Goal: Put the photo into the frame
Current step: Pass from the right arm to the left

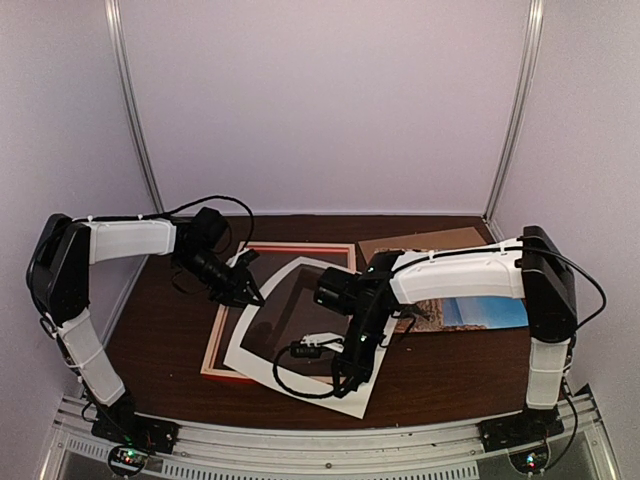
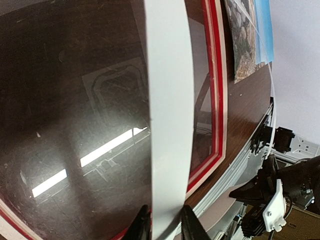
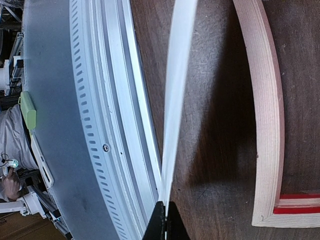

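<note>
Top view, white mat (image 1: 255, 365) held aslant over the frame (image 1: 300, 247), photo (image 1: 480, 312) flat on table (image 1: 160, 320) at right, near brown backing board (image 1: 425, 240), left wrist view, left gripper (image 2: 165, 225) closing on the mat's edge, right wrist view, right gripper (image 3: 164, 222) clamped on the mat's edge

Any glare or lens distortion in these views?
Left wrist: light strips glare off the dark glossy surface inside the frame; the mat looks bowed. Right wrist: the rail bows too, fisheye. Top external: even light, no glare.
</note>
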{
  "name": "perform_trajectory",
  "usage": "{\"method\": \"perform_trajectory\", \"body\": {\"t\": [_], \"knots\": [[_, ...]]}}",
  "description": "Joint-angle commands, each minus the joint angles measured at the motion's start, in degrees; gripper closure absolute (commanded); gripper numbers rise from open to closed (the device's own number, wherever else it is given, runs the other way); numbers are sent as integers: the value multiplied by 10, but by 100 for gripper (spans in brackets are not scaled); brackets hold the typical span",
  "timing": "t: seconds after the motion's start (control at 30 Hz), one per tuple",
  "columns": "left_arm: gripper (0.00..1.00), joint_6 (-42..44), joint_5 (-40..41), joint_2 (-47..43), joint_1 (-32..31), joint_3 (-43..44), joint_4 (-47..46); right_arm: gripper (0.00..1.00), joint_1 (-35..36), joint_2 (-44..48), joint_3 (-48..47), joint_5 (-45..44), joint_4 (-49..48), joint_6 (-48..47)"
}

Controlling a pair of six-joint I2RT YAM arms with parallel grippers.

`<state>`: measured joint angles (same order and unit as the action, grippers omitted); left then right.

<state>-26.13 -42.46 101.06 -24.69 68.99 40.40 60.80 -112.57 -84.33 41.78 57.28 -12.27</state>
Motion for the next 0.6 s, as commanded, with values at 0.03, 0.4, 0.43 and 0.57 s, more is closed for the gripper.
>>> {"method": "perform_trajectory", "body": {"t": [0.03,0.4,0.43,0.57], "knots": [[83,3,-10,-6,1,-1,-12,100,5,-9,7,6,-1,-8],[95,6,-3,-21,1,-2,-6,86,-13,-5,7,-3,-13,23],[95,7,-3,-21,1,-2,-5,84,-16,-3,8,-4,-15,27],[100,9,5,-27,2,1,-1,73,-28,4,11,-12,-20,44]]}}
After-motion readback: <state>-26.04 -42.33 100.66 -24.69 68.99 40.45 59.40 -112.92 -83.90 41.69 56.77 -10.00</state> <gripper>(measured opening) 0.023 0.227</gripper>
